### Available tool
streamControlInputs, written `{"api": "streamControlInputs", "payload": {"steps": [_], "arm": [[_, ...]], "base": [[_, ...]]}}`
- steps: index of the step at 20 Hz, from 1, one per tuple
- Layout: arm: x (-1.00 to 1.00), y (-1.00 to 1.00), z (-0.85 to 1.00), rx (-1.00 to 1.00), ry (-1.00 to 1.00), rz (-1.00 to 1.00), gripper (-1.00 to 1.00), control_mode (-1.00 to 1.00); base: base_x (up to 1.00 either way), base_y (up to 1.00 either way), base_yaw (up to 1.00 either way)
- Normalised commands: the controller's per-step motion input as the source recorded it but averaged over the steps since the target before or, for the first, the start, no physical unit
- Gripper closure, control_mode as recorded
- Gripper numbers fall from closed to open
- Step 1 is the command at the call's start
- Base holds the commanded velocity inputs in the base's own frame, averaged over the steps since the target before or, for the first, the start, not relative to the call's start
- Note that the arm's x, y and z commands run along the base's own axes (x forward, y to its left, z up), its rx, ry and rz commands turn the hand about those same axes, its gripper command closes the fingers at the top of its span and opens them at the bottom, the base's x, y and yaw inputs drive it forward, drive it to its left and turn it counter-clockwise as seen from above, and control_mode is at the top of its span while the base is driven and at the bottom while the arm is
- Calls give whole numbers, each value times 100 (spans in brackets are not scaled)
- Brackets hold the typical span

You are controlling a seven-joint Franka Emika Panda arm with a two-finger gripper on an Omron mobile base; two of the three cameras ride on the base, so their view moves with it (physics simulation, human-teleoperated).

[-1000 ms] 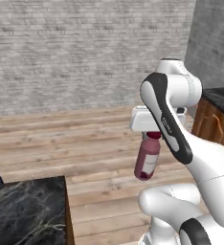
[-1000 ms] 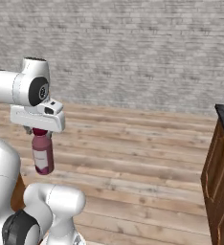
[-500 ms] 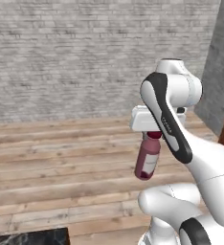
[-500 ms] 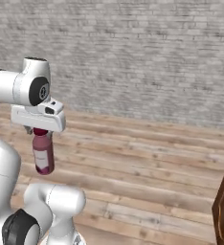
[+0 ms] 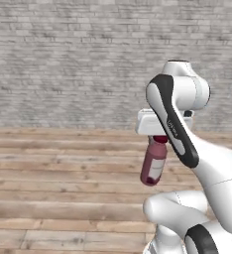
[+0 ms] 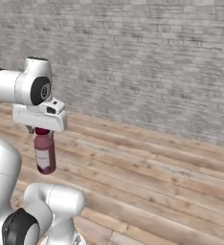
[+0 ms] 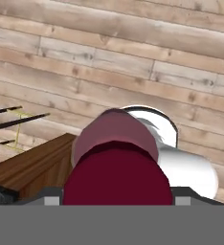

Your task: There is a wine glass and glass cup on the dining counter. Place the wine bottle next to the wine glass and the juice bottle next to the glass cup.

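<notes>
Ahead, bare plank floor [image 5: 63, 183] runs open to the brick wall [image 6: 147, 62]. My arm is folded high, hand pointing down. My gripper [image 5: 159, 138] clamps the juice bottle [image 5: 153, 166] by its red cap, the bottle hanging upright in the air. Below, a wooden edge [image 7: 32, 165], perhaps a counter's.

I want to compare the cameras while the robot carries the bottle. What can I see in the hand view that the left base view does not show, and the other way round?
Hand view alone: the juice bottle seen from above its red cap, and a wooden edge at the lower left.

Left base view alone: the grey brick wall, the white arm, and the bottle hanging upright from the hand, its white label visible.

Both: the juice bottle held at its cap, and the wooden plank floor below it.
</notes>
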Motion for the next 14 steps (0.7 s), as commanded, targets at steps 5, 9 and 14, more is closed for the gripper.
{"api": "streamControlInputs", "payload": {"steps": [5,9,14], "arm": [[0,0,0,0,0,0,100,100],[0,0,0,0,0,0,100,100],[0,0,0,0,0,0,100,100]], "base": [[54,-10,57],[36,-8,71],[36,-8,67]]}}
